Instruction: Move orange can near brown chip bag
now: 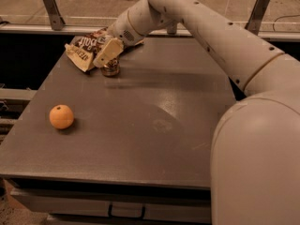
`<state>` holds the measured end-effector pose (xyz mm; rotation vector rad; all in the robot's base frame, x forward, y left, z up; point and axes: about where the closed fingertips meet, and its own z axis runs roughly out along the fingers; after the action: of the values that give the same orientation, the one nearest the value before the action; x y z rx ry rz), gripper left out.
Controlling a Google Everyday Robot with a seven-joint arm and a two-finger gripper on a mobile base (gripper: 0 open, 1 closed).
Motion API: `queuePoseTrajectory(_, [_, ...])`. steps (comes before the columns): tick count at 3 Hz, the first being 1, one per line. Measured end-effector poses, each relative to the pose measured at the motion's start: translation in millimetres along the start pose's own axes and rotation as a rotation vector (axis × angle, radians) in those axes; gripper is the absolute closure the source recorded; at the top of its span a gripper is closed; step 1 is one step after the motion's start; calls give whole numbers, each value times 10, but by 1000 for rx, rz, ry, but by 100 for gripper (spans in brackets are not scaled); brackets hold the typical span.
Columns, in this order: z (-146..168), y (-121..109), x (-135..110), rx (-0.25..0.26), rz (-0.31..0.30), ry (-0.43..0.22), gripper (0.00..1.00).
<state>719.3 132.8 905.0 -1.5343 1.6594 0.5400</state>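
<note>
The orange can (111, 70) stands upright at the far left of the grey table (154, 125), just beside the brown chip bag (83, 51), its base close to the bag's near edge; whether the two touch I cannot make out. The gripper (107, 60) is down over the upper part of the can, hiding the top. From here I cannot tell whether it is clamped on the can or has let go. The white arm (211, 32) reaches in from the right across the table's back edge. An orange fruit (62, 116) sits well apart, toward the front left. To my eye the placing looks done; what is left is lifting clear without tipping the can.
</note>
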Motion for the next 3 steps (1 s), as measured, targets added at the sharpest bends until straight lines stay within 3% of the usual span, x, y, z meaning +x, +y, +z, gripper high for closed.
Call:
queuePoseTrajectory(1, [-52,0,-42,-3,2,-15,0])
queuePoseTrajectory(2, [-369,-62,-40,9,14,-42,0])
queuePoseTrajectory(3, [-1094,-173,4,56,28,-97,0])
